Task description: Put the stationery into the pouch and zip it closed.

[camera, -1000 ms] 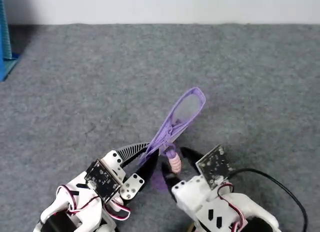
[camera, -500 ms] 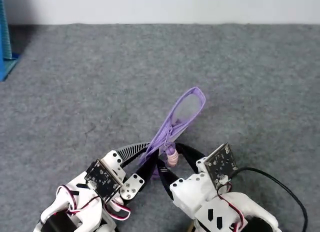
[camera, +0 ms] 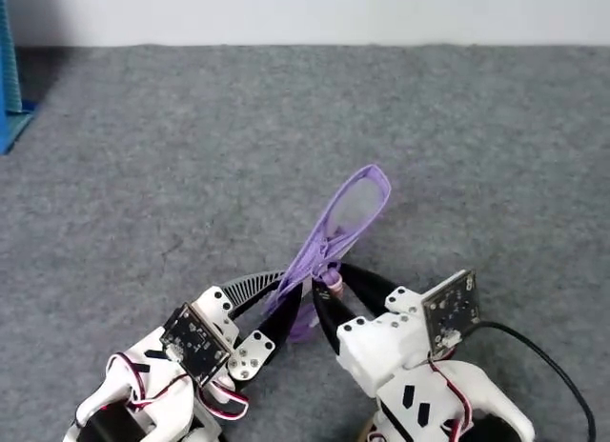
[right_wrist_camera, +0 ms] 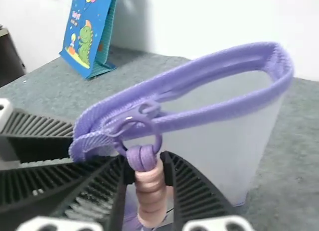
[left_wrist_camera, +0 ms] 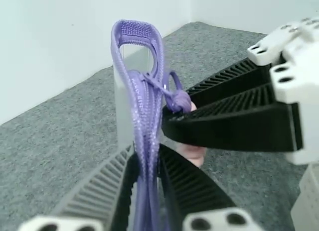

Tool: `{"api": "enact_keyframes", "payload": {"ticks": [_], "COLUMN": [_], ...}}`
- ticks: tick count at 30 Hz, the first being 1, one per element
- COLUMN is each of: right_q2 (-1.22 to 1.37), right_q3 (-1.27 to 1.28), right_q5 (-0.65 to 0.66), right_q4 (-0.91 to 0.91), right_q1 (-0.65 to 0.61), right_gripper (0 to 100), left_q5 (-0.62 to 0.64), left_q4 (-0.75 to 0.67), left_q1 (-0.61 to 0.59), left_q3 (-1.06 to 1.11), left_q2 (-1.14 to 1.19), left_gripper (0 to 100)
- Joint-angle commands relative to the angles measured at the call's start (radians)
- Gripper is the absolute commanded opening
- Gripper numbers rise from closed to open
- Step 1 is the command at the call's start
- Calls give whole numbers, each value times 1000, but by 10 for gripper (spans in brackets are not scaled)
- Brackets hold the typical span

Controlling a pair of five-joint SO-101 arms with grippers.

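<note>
A purple pouch [camera: 341, 221] with clear sides is on edge above the grey carpet, held up between both arms. My left gripper [camera: 291, 307] is shut on the near end of its zipper band [left_wrist_camera: 144, 141]. My right gripper [camera: 330, 286] is shut on the pink beaded zipper pull [right_wrist_camera: 148, 188], which hangs from the slider ring [right_wrist_camera: 142, 126]. In the right wrist view the pouch [right_wrist_camera: 224, 126] gapes open beyond the slider. In the left wrist view the right arm's black fingers [left_wrist_camera: 224, 126] cross just behind the pull's purple knot [left_wrist_camera: 178, 99].
A blue gift bag with a dinosaur [right_wrist_camera: 90, 32] stands against the white wall, seen at the far left edge as a blue gift bag [camera: 10, 70]. Open grey carpet [camera: 191, 147] lies all around the pouch. A black cable [camera: 534, 351] trails from the right arm.
The right gripper has swung round and closed on the pink pull. The left arm and the pouch's far end have stayed put.
</note>
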Motion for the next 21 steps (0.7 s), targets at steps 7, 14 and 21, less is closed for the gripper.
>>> {"api": "enact_keyframes", "payload": {"ticks": [7,14,21], "right_q2": [22,27,27], "right_q3": [-49,63,178], "right_q5": [133,143,158], "right_q4": [-27,-240,-444], "right_q1": [237,407,495], "right_gripper": [8,7,7], "left_q5": [11,11,11], "left_q4": [9,11,11], "left_q1": [2,2,2], "left_q3": [-13,-13,-13], "left_q2": [-14,-14,-14], "left_gripper": [11,11,11]}}
